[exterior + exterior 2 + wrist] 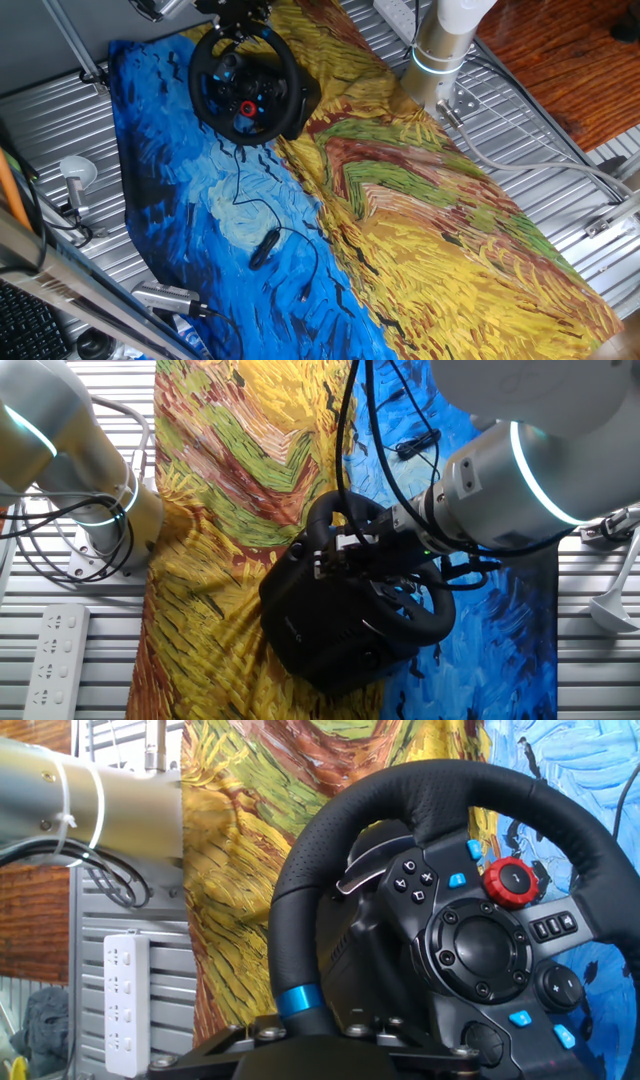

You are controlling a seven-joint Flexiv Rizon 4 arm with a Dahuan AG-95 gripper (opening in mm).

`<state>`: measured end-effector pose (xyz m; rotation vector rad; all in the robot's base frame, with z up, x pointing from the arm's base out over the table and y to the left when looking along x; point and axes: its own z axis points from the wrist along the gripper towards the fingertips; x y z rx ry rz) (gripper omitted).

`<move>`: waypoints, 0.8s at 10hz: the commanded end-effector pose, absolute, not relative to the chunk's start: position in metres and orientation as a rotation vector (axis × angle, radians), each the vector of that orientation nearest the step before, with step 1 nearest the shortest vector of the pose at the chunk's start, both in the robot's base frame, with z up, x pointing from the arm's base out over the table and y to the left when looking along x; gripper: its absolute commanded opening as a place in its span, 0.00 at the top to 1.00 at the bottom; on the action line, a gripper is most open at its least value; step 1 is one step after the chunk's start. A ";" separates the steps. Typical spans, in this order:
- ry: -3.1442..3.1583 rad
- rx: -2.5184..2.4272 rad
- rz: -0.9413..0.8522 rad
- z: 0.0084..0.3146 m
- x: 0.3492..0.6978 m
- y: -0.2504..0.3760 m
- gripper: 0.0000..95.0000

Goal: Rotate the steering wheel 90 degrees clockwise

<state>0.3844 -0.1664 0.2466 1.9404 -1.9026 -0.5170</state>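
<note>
The black steering wheel (247, 95) stands on its base at the far end of the painted cloth, its black hub with the red button (511, 882) facing up. My gripper (240, 14) sits at the top of the rim. In the hand view, the thick rim (300, 910) runs down between my fingers, and my gripper (305, 1032) is shut on it just below the blue stripe (297, 1002). From the other side, the steering wheel's black base (320, 625) shows, with the gripper (350, 548) on the rim above it.
A small black oval device (265, 247) with a thin cable lies mid-cloth. The arm's base column (437, 55) stands at the back right. A white power strip (125, 1002) lies on the metal slats beside the cloth. A silver cylinder (165, 297) lies at the near left.
</note>
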 end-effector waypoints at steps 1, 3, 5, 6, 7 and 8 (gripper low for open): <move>-1.910 1.931 -0.504 0.247 0.385 -0.161 1.00; -1.917 1.922 -0.503 0.246 0.385 -0.159 1.00; -1.930 1.907 -0.500 0.247 0.384 -0.158 1.00; -1.943 1.892 -0.496 0.247 0.384 -0.158 1.00; -1.951 1.883 -0.494 0.247 0.385 -0.157 1.00; -1.968 1.865 -0.493 0.246 0.385 -0.156 1.00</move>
